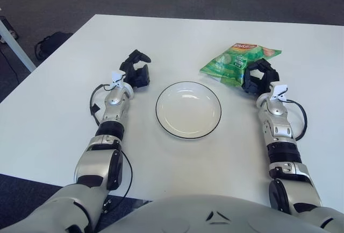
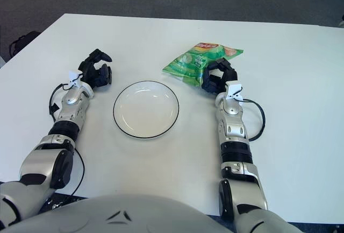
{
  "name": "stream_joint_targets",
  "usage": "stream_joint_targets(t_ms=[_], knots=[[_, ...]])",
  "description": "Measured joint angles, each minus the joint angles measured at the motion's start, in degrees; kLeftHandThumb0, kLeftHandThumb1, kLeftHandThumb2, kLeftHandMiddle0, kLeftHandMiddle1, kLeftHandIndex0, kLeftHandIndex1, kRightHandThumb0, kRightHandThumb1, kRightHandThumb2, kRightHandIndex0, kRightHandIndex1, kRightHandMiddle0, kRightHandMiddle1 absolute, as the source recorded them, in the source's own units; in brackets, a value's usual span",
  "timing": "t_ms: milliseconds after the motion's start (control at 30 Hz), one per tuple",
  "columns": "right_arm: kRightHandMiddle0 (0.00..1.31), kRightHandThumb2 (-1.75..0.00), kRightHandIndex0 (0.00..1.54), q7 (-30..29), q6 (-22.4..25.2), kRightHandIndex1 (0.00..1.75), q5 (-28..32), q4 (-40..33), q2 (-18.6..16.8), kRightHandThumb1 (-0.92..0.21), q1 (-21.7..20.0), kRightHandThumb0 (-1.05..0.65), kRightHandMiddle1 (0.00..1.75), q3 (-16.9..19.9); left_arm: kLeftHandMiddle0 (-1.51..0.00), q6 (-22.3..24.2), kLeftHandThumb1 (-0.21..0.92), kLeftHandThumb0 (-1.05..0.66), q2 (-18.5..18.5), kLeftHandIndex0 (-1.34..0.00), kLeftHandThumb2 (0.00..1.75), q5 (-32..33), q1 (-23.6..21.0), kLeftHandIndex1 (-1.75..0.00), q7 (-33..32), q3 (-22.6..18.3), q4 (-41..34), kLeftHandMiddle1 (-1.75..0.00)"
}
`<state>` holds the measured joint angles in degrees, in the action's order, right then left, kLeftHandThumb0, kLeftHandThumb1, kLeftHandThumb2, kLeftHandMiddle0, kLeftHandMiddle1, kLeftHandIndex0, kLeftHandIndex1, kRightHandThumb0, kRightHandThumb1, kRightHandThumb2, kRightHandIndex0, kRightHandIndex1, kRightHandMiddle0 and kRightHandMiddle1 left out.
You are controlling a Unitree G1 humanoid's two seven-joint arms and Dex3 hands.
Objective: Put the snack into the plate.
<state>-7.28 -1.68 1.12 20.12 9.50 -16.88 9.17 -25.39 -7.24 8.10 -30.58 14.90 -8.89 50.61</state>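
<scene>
White table (image 1: 64,109), robot seated at the near edge, both forearms stretched out over it

Hard to make out:
- Right hand (image 1: 260,76) covers the near right corner of the snack bag (image 1: 236,62) — the bag's edge disappears behind the black fingers. Fingers are curled in a ring at that corner, but whether they actually pinch the foil or only sit against it I cannot tell from either eye
- Print on the bag is too small to read; there is a red patch at its far end, green over the rest
- Robot's torso is cut off along the bottom of both views, only a grey curve of it showing
- Dark bag-like object on the floor (image 1: 51,43) beyond the table's left side, half hidden by the table edge

Snack and hand: the bag lies flat on the table, beyond and to the right of the plate (image 1: 188,109), apart from its rim. It sits directly ahead of the right hand and a little to its inner side, touching or overlapped by the fingertips

Plate — white, thin dark rim, between the two forearms, nothing in it

Left hand (image 1: 136,70) shows to the left of the plate, near its far left rim but apart from it; fingers loosely bent, holding nothing
</scene>
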Motion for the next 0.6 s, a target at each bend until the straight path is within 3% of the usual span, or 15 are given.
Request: stream_joint_targets(t_ms=[133, 400, 600], knots=[[0.52, -1.17, 1.16, 0.6, 0.6, 1.75, -0.7, -2.7, 1.1, -0.43, 0.9, -0.44, 1.75, -0.2, -1.2, -0.1, 0.39, -0.45, 0.2, -0.55, 1.22, 0.0, -0.1, -1.75, 0.0, 0.1, -0.2, -1.75], [0.49, -1.12, 1.08, 5.4, 6.5, 1.75, -0.7, -13.0, 7.5, -0.47, 7.4, -0.43, 1.75, 1.6, -1.23, -0.3, 0.4, -0.45, 0.7, -0.54, 1.21, -0.2, 0.0, -1.75, -1.0, 0.1, -0.6, -1.75], [0.47, -1.08, 1.05, 5.6, 10.3, 1.75, -3.1, -18.3, 10.2, -0.5, 9.6, -0.42, 1.75, 2.4, -1.24, -0.3, 0.4, -0.45, 0.3, -0.55, 1.21, -0.5, 0.2, -1.75, -2.3, 0.1, -0.6, -1.75]])
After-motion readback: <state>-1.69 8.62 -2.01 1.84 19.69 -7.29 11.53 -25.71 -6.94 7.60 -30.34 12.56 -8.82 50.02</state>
